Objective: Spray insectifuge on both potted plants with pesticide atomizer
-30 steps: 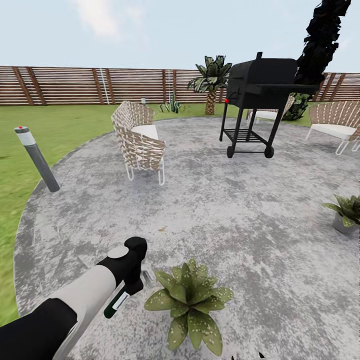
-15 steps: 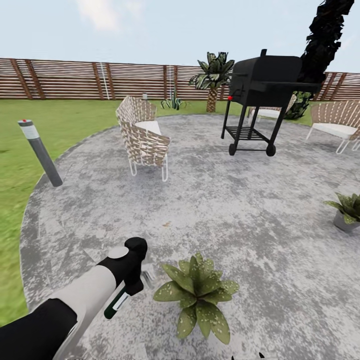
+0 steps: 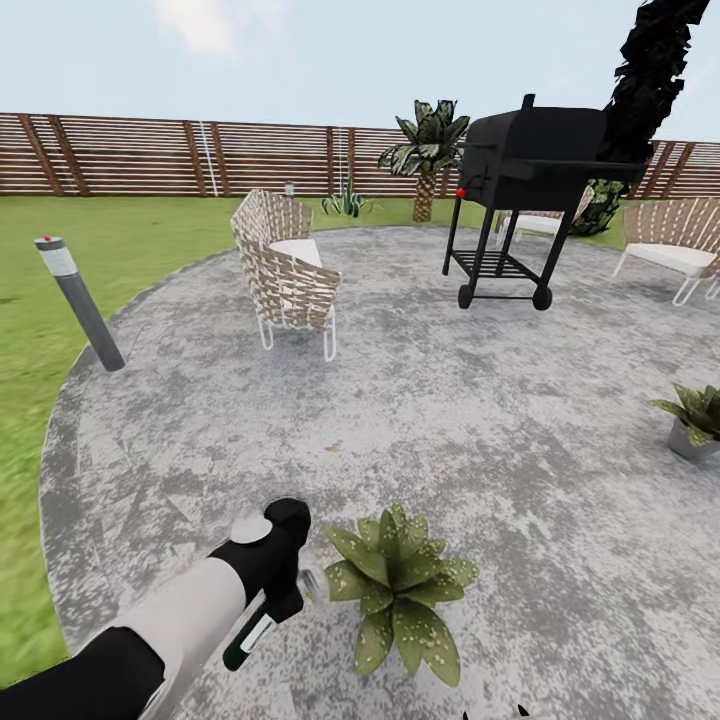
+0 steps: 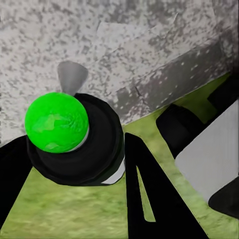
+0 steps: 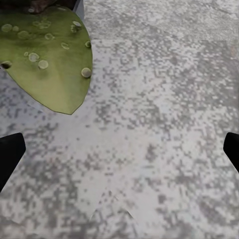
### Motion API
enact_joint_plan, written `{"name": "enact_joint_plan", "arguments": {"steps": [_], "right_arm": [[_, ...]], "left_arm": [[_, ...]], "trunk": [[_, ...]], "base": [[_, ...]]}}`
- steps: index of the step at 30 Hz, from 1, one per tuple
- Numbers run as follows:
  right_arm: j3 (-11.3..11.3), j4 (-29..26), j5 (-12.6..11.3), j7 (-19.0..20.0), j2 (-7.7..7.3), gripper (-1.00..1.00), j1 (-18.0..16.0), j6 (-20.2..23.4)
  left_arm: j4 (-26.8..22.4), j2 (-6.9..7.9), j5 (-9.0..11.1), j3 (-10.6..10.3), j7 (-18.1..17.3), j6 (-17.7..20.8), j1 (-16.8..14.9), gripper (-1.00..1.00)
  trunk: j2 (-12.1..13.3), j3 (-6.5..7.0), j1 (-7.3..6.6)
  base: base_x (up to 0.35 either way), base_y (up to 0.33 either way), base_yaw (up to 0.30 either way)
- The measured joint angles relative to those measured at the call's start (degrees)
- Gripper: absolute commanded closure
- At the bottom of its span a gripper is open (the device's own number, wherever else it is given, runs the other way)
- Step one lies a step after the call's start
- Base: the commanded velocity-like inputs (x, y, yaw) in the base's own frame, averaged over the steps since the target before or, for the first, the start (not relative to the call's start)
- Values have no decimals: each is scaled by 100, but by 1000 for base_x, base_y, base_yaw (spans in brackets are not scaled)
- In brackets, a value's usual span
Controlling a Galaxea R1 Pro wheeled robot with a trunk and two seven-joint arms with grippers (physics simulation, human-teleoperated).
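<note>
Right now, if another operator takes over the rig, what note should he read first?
Left gripper: shut on the pesticide atomizer, held beside the speckled potted plant on the patio.
Right gripper: open and empty, low over the paving, next to a speckled leaf.
Second potted plant, in a grey pot, stands at the patio's right edge.
Done: atomizer picked up and brought to the first plant.
Left: spray droplets only dot the first plant's leaves, so treat both as still to cover.
</note>
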Motion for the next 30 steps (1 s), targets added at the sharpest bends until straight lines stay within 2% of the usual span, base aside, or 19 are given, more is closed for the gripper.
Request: {"name": "enact_joint_plan", "arguments": {"steps": [2, 4, 8, 10, 11, 12, 15, 16, 18, 20, 21, 24, 26, 29, 30], "right_arm": [[0, 0, 0, 0, 0, -100, 0, 0], [0, 0, 0, 0, 0, -100, 0, 0], [0, 0, 0, 0, 2, -100, 0, 0], [0, 0, 0, 0, 3, -100, 0, 0], [0, 0, 0, 0, 3, -100, 0, 0], [1, 0, 0, 0, 5, -100, 0, 0], [5, 0, 0, 6, 8, -100, 0, 0], [3, 0, 0, 7, 8, -100, 0, 0], [-1, 0, 0, 5, 9, -100, 0, 0], [-7, 0, -1, 2, 4, -100, 0, 0], [-8, 0, 0, 1, 2, -100, 0, 0], [-8, 0, 0, 0, 0, -100, 0, 0], [-1, 0, 0, 0, 2, -100, 0, 0], [0, 0, 0, 1, 7, -100, 0, 0], [0, 0, 0, 4, 5, -100, 0, 0]], "left_arm": [[3, -3, 2, 27, 245, -2, 50, 100], [14, -1, 12, 100, 327, 2, 67, 100], [9, 26, 0, 439, 527, 0, 78, 100], [10, 30, 3, 801, 817, 5, 79, 100], [52, 18, -1, 1226, 1072, 4, 97, 100], [57, 14, 10, 1385, 1203, 15, 167, 100], [35, -5, 40, 1537, 1404, 7, 346, 100], [46, -15, 193, 1562, 1434, -1, 374, 100], [26, -11, 787, 1575, 1467, -20, 397, 100], [8, 9, 1143, 1572, 1481, -44, 403, 100], [6, 25, 1231, 1570, 1488, -58, 419, 100], [-4, 64, 1315, 1569, 1635, -145, 494, 100], [-9, 36, 1480, 1579, 2082, -340, 663, 100], [-21, 38, 1906, 1581, 2497, -392, 837, 100], [-11, 54, 2066, 1579, 2880, -411, 885, 100]], "trunk": [[0, 0, 0], [0, 0, 0], [0, 0, 0], [0, 0, 0], [0, 0, 0], [0, 0, 0], [0, 0, 0], [0, 0, 0], [0, 0, 0], [0, 0, 0], [0, 0, 0], [0, 0, 0], [0, 0, 0], [0, 0, 0], [0, 0, 0]], "base": [[0, 0, 0], [0, 0, 0], [0, 0, 0], [0, 0, 0], [0, 0, 0], [0, 0, 0], [0, 0, 0], [0, 0, 0], [0, 0, 0], [0, 0, 0], [0, 0, 0], [0, 0, 0], [0, 0, 0], [0, 0, 0], [0, 0, 0]]}}
